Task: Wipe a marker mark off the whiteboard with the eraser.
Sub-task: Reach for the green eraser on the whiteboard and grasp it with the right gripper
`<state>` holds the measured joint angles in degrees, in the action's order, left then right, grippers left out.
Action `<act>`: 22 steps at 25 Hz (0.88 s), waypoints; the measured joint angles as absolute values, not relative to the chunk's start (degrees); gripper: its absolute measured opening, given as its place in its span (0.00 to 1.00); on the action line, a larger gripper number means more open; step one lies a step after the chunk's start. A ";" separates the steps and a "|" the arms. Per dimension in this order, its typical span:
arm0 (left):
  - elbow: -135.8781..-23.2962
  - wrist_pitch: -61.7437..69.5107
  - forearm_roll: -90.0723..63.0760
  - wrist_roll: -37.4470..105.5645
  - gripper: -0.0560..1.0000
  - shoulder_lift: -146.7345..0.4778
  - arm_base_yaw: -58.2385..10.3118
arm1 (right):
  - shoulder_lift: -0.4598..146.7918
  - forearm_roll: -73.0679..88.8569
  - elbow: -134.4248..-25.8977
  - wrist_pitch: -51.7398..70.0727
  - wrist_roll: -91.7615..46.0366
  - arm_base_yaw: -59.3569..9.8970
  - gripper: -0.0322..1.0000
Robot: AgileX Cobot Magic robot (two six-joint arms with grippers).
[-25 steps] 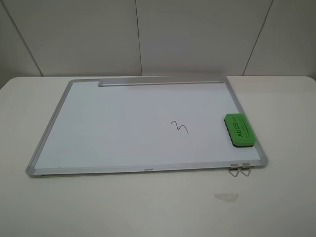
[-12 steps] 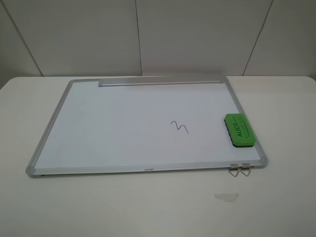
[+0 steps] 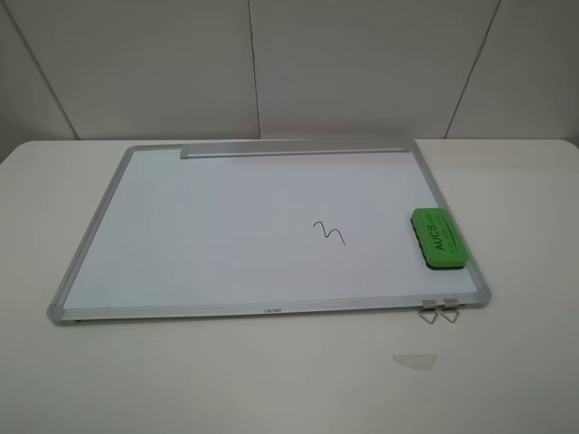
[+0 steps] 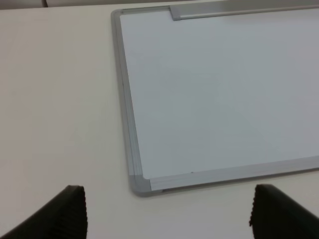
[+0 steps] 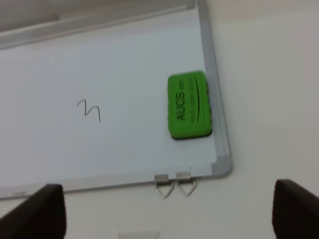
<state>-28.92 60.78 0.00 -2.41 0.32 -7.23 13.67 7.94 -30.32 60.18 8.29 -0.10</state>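
The whiteboard (image 3: 226, 244) lies flat on the table, its tray strip (image 3: 294, 150) along the far edge. A small black squiggle, the marker mark (image 3: 329, 232), sits right of the board's middle. The green eraser (image 3: 439, 239) rests on the board's right edge, near the front right corner. In the right wrist view the eraser (image 5: 188, 105) and the mark (image 5: 89, 110) lie beyond my right gripper (image 5: 169, 199), which is open and empty. My left gripper (image 4: 167, 199) is open and empty too, short of the board's front left corner (image 4: 140, 183). Neither gripper shows in the high view.
Two metal clips (image 3: 440, 310) stick out from the board's front edge below the eraser. A pale tape scrap (image 3: 414, 361) lies on the table in front of them. The white table (image 3: 525, 208) extends around the board, with a wall behind.
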 joint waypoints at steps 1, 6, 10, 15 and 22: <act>-28.92 60.78 0.00 -2.41 0.70 0.32 -7.23 | 16.55 8.51 -30.32 60.10 8.00 -0.10 0.83; -28.92 60.78 0.00 -2.41 0.70 0.32 -7.23 | 30.80 10.16 -31.16 58.88 3.42 -0.10 0.83; -28.92 60.78 0.00 -2.41 0.70 0.32 -7.23 | 40.96 10.54 -35.56 58.77 -0.47 -0.10 0.83; -28.92 60.78 0.00 -2.41 0.70 0.32 -7.23 | 52.51 10.60 -43.09 58.61 -2.12 -2.66 0.83; -28.92 60.78 0.00 -2.41 0.70 0.32 -7.23 | 68.97 9.74 -50.84 58.18 -0.71 -11.49 0.83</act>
<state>-28.92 60.78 0.00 -2.41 0.32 -7.23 68.97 9.74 -50.84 58.18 -0.71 -11.49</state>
